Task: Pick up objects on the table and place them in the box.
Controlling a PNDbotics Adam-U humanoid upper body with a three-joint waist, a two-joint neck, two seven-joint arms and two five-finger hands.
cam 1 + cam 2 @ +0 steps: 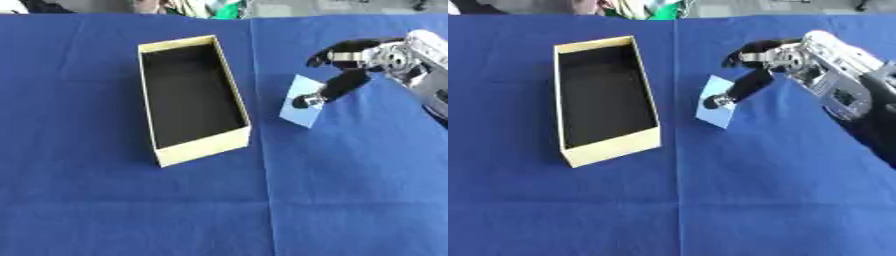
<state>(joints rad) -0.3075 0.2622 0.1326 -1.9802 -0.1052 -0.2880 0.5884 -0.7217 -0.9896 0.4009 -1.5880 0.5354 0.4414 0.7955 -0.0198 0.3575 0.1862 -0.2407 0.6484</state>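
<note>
Left eye view: a blue cloth covers the tabletop point(131, 210). An open cream box point(192, 97) with a dark, empty interior sits left of centre, its long side running from 12 toward 6 o'clock. Just to its right, at 3 o'clock from the box, lies a pale blue block point(302, 106), near the box wall but apart from it. The right hand point(367, 57) reaches in from the 2 o'clock corner. One of its fingers point(337, 86) stretches down so its tip rests on the block; the others stretch forward, open, above it. It is pressing the block, not pinching it. The left hand is not visible.

Right eye view: the same scene, with the arm point(846, 95) showing more fully. The block appears to tilt slightly, its edge nearest the box looking raised, though this is hard to confirm.

Judgement: a thick block can be gripped across its sides. Doing this step well likely means closing thumb and finger across those sides before carrying it toward 9 o'clock, over the box.
</note>
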